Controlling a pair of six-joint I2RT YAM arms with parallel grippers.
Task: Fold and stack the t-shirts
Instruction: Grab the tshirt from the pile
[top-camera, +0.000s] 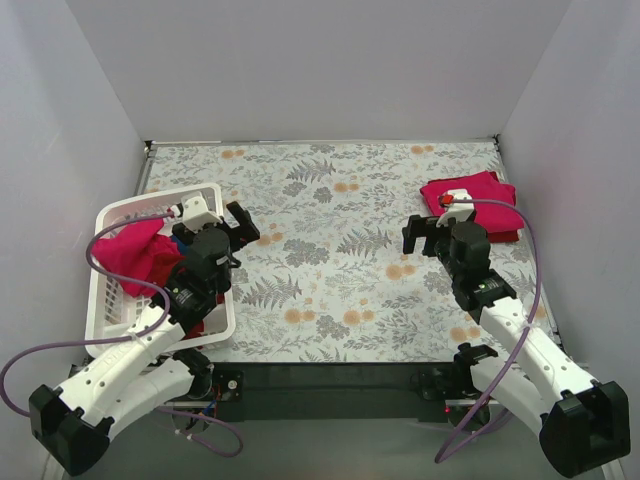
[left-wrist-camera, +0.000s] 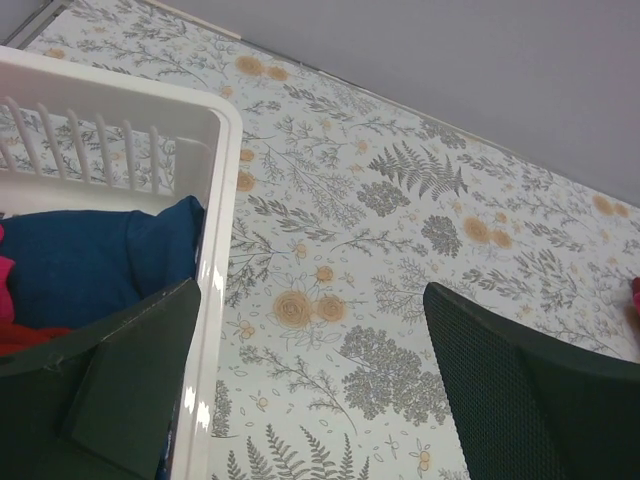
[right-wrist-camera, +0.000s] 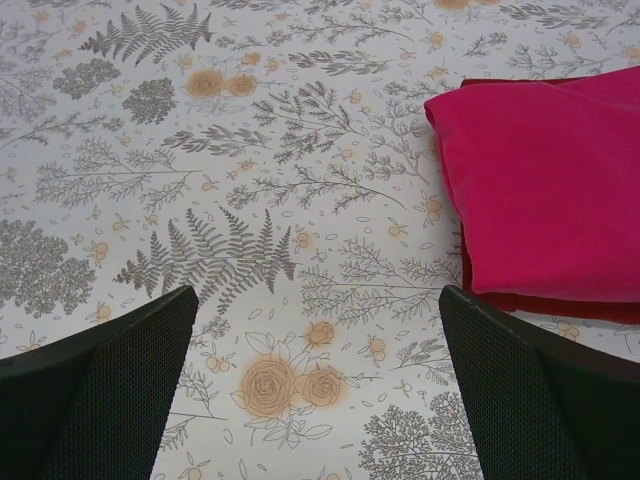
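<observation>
**Q:** What is recorded in the top view?

**A:** The left gripper (top-camera: 243, 220) is held released, nothing grasped, over the right rim of the basket (top-camera: 150, 205). A pinkish-red shirt (top-camera: 135, 255) is heaped in that basket. The right gripper (top-camera: 420, 233) is likewise released and empty, just left of the folded stack (top-camera: 480, 192) at the far right of the surface (top-camera: 330, 290).

**Q:** And the left wrist view?

**A:** A navy shirt (left-wrist-camera: 90, 260) is seen inside the basket. It is judged that the next shirt should be pinched by a single layer and lifted clear of the rim, so that the others are not dragged out.

**Q:** And the right wrist view?

**A:** The stack is shown neatly folded, bright pink over dark red. No brand, label or writing can be read.
</observation>
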